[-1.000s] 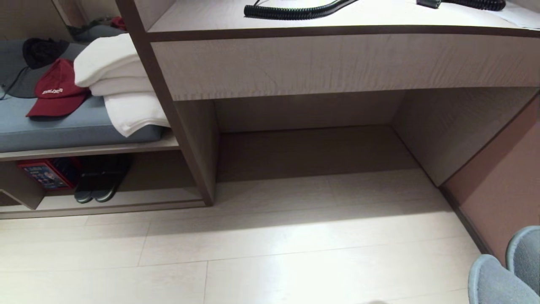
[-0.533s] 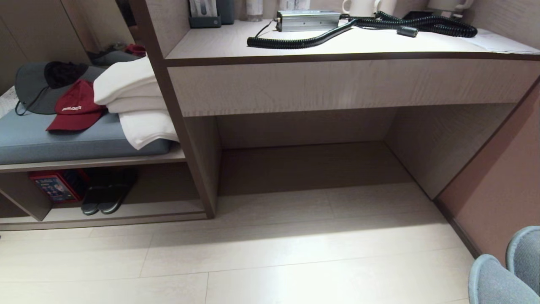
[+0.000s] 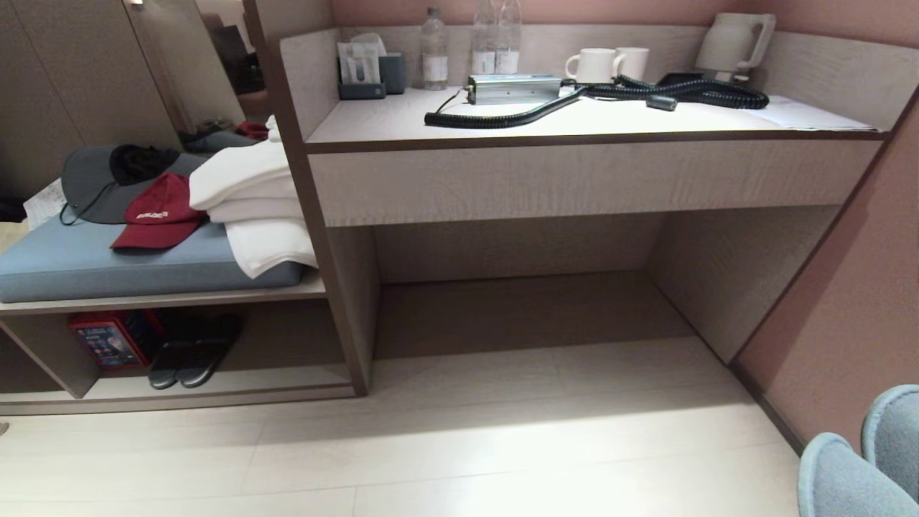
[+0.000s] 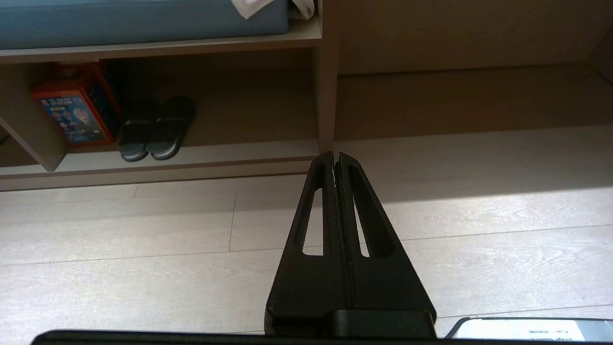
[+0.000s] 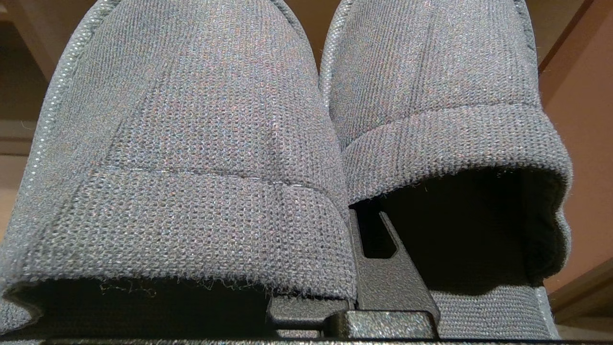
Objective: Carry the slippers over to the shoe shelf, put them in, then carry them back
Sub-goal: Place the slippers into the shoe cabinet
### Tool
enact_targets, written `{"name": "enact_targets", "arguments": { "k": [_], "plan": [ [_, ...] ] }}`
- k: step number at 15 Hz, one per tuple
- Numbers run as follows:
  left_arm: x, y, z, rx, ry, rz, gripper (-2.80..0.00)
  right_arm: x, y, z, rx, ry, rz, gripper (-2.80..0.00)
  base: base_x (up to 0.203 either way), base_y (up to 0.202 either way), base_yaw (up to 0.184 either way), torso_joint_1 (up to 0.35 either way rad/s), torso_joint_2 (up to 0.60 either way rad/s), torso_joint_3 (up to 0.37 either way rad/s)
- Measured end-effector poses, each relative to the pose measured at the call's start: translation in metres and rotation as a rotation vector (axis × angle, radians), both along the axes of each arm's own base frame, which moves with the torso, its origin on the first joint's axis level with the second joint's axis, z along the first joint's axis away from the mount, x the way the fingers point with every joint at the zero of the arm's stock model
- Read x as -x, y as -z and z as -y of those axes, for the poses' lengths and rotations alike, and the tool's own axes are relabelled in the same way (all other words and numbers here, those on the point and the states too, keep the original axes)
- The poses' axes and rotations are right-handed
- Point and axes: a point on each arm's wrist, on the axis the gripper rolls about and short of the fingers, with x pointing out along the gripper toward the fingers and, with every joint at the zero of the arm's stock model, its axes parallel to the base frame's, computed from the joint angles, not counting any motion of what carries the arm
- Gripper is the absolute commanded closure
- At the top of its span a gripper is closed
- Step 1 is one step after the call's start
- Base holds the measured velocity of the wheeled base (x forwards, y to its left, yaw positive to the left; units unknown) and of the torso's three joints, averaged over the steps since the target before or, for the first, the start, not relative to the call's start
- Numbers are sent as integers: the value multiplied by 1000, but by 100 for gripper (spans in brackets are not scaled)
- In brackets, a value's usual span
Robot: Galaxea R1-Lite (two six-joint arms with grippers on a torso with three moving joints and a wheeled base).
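At the 5 o'clock corner of our head view, the slippers (image 3: 861,459) poke in as two grey-blue rounded toes. Our right gripper (image 5: 357,268) is clamped on them: the wrist view shows its dark fingers (image 5: 383,268) pressed together where the two slippers meet, one finger inside each slipper, so that their inner walls are pinched side by side.

What has just changed is our viewpoint, not the room. Our gaze has lifted over the last second, so the whole scene has slid down the picture: earlier only the front lip of the desk (image 3: 574,179) and a coiled black cable (image 3: 502,115) showed, and now we see the desktop's back wall, bottles (image 3: 474,47), two mugs (image 3: 607,64) and a kettle (image 3: 732,43). The slippers sit at the same corner as before (they travel with us).

The shelf (image 3: 215,395) lies at 8 o'clock, low beneath the blue cushion (image 3: 86,266), already holding a darker pair (image 3: 190,359) and a red box (image 3: 108,341). We judge the carry is under way and the slippers are not yet put in.

Our left gripper (image 4: 335,158) hangs idle over the floor, fingers together and empty.
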Motion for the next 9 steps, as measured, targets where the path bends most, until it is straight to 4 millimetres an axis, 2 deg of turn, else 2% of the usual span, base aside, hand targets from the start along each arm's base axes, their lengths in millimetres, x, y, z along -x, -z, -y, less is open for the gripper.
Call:
{"name": "enact_targets", "arguments": {
  "k": [4,9],
  "plan": [
    [0,0,0,-1,0,0,0,0,0,0,0,0,0,0,0,0,0,4,1,195],
    [0,0,0,-1,1,0,0,0,0,0,-2,1,1,0,0,0,0,1,2,41]
  ]
}}
